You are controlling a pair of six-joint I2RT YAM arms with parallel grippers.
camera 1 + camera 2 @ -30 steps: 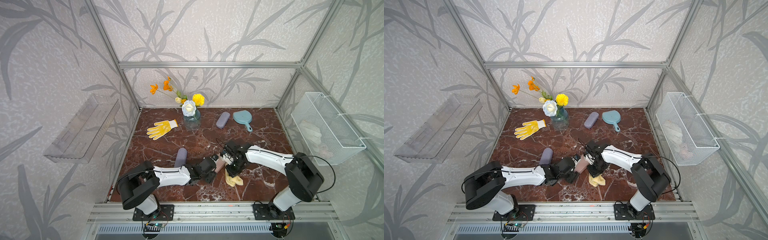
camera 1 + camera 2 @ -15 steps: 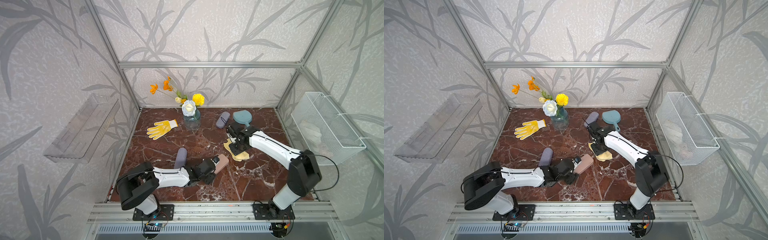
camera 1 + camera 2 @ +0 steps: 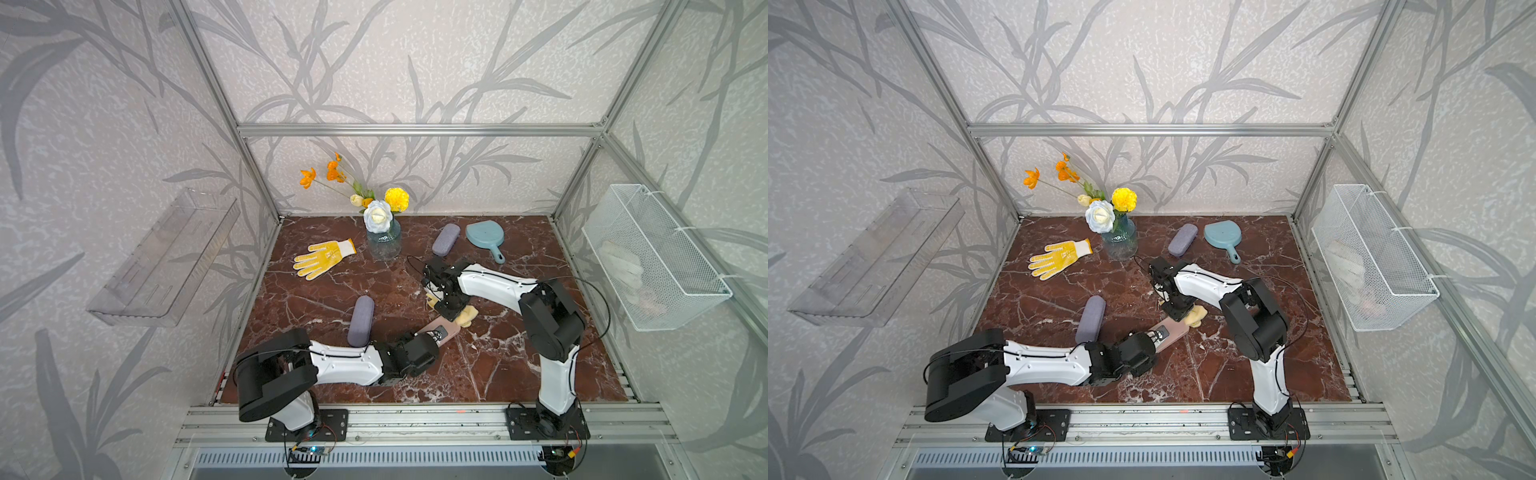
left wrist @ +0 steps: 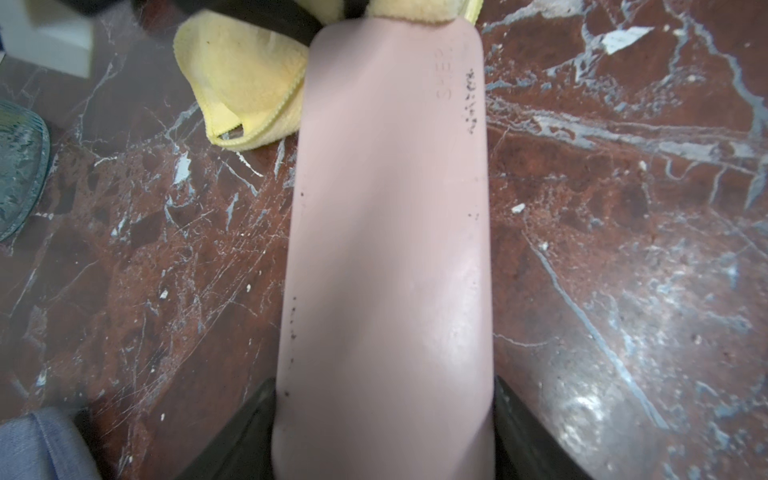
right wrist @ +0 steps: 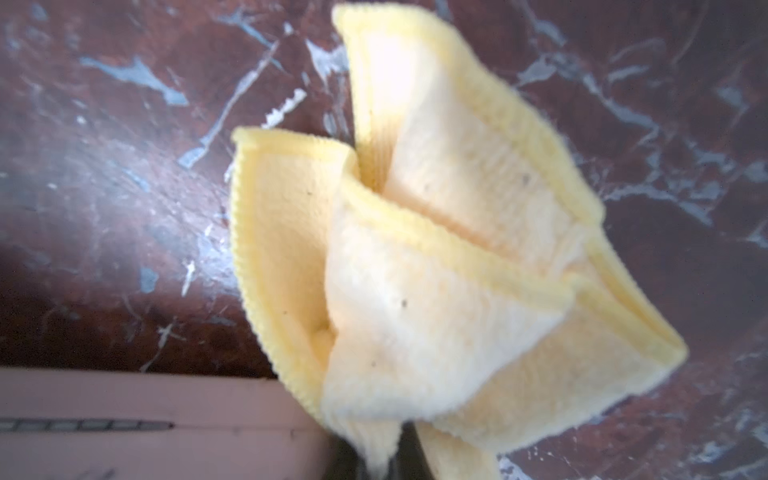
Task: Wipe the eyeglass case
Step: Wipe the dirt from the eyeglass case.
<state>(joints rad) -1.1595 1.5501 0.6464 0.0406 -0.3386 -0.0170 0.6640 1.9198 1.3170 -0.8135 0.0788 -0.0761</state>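
Left gripper [image 4: 384, 440]: in your left wrist view there is a black finger [image 4: 245, 432] on each long side of the pink eyeglass case [image 4: 386, 232], clamped on its near end. The case runs straight away from the grip, low over the marble tabletop [image 4: 623, 208]. You can't tell whether it rests on the stone or hangs just off it. Note the dark specks [image 4: 471, 99] along one edge near the far end, with a few more on the opposite edge.

Right gripper [image 3: 450, 312]: pinched tight on the yellow cloth [image 5: 436, 270]. Your right wrist view shows the dark fingertips at the bottom edge. The cloth is bunched, its folds fan out from the grip, and it touches the case's far end.

In both top views you'll find the case front of centre, angled between the two arms. The left arm lies low along the front, and the right arm bends down over the cloth.

Farther out:
- One grey case [image 3: 360, 321] lies just beside the left arm.
- A second grey case [image 3: 446, 240] and a blue hand mirror [image 3: 485, 239] sit near the back wall.
- The vase of flowers [image 3: 383, 243] is at back centre, with a yellow glove [image 3: 323, 258] to its left.
- A wire basket [image 3: 673, 274] hangs on the right wall and a clear shelf [image 3: 166, 257] on the left wall.
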